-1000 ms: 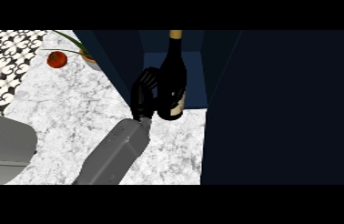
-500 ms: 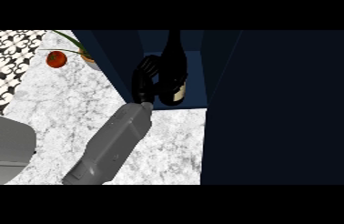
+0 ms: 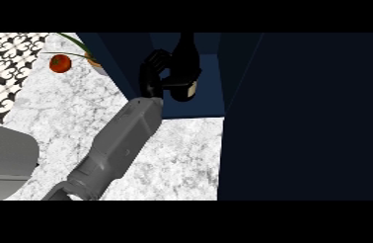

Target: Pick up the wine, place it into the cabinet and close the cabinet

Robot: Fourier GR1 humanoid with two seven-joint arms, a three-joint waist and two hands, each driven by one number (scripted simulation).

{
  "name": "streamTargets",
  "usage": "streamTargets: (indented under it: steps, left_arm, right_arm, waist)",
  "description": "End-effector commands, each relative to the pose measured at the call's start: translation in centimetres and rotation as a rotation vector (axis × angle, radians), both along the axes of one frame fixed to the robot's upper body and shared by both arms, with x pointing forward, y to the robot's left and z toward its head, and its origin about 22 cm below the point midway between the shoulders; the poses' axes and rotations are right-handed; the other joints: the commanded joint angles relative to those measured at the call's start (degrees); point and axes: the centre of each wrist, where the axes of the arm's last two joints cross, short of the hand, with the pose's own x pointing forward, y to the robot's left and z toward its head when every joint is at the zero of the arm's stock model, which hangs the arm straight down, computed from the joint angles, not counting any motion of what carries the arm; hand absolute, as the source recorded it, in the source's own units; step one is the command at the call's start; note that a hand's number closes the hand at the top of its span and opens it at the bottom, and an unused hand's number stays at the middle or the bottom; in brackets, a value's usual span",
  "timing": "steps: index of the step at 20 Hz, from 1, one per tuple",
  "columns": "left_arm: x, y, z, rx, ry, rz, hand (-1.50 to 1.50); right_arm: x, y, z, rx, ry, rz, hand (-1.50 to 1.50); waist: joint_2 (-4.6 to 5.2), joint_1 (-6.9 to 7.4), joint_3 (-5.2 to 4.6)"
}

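One grey forearm (image 3: 116,143) slants up from the lower left edge across the white marbled counter (image 3: 182,158). From its side of the view I take it for the robot's left arm; the right hand shows nowhere. Beside it, at the left edge, lies a pale grey rounded shape (image 3: 16,155) that I cannot identify. Along the whole right side stands a broad dark panel (image 3: 306,118), probably the cabinet's open door, though no hinge is visible. Farther up, the left hand (image 3: 151,71) is past the front edge of the cabinet (image 3: 207,101), whose blue floor and dark walls form an open compartment. Its fingers are curled round the lower body of the wine (image 3: 186,61), wrapping across just above the pale label, so the hand has hold of the bottle. The wine stands upright inside the compartment, about midway between its side walls. I cannot tell whether its base rests on the blue floor or hangs just above it. Beyond, outside the cabinet to the left, a red fruit (image 3: 59,63) and some green leaves (image 3: 76,44) sit beside a black-and-white patterned surface (image 3: 18,54). I judge the step in hand to be the placing, nearly finished. The next move calls for settling the base, straightening the fingers, and drawing the hand back out past the left wall without tipping the tall bottle. Only then can the door be swung shut.
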Motion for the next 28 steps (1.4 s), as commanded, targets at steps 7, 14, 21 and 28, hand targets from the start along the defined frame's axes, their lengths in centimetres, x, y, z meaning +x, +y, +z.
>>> streamTargets:
  steps: [7, 14, 21, 28]
  left_arm:
    - [3.1, 1.7, 3.4, 0.255, -0.065, 0.135, -1.5]
    - [4.0, 3.8, 3.8, 0.32, -0.016, 0.153, -1.5]
    - [3.1, 3.5, 1.7, 0.374, 0.003, 0.19, -1.5]
    - [3.6, 4.1, 2.8, 0.327, -0.074, 0.109, -1.5]
  right_arm:
    - [-2.6, 0.1, 1.9, 0.082, -0.042, 0.083, -1.5]
    - [-2.7, -0.2, 2.1, 0.069, -0.033, 0.097, -1.5]
    - [-3.0, 0.5, 2.3, 0.066, -0.036, 0.112, -1.5]
    - [-3.9, 0.5, 2.2, 0.089, -0.041, 0.088, -1.5]
  waist:
    - [-0.23, -1.16, 0.11]
    - [-0.02, -1.25, 0.1]
    - [0.23, -1.71, 0.03]
    - [-0.18, -1.27, 0.03]
